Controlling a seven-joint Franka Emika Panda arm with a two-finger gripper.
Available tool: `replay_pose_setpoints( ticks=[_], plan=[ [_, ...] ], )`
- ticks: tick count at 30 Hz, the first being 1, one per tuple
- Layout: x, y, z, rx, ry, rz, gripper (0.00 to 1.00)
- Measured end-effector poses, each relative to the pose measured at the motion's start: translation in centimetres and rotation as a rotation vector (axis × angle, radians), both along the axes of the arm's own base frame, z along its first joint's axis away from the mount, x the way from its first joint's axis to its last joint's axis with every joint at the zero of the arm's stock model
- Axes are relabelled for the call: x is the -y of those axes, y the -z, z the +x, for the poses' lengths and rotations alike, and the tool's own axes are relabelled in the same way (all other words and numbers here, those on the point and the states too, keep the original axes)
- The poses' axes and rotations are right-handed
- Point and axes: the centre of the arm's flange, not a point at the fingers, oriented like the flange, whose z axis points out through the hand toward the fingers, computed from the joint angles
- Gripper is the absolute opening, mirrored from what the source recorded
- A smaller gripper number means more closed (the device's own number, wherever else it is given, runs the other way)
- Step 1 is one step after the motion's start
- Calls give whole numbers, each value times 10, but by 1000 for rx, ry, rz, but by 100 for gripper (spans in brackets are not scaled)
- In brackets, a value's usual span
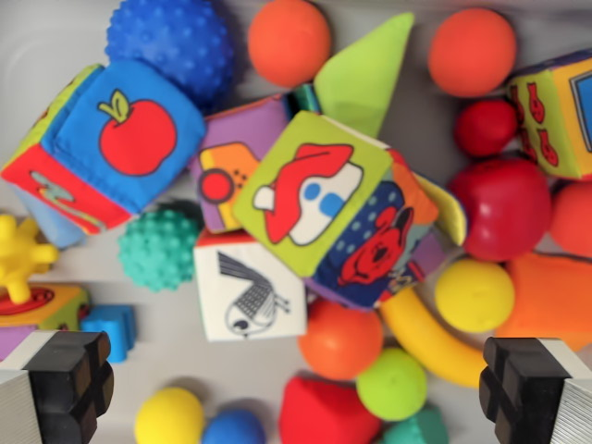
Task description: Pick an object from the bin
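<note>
Grey bin floor [37,37] crowded: apple cube [120,139] left of house cube [319,194]; bird block [248,294] below-left, red ball [507,205] right.

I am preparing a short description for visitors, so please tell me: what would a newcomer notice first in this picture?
The eye lands first on the soft cube with the red-roofed house on green, tilted in the middle of the pile. At upper left lies the blue cube with a red apple, beside a knobbly blue ball. The hand shows only its two dark fingertips in the bottom corners, spread wide.
</note>
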Motion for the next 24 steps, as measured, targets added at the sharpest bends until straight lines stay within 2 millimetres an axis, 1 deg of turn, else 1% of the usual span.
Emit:
replay_pose_setpoints(
  ticks=[11,24],
  plan=[
    [-2,2,0,-3,20,1,100],
    [-20,18,4,-6,131,3,100]
  ],
)
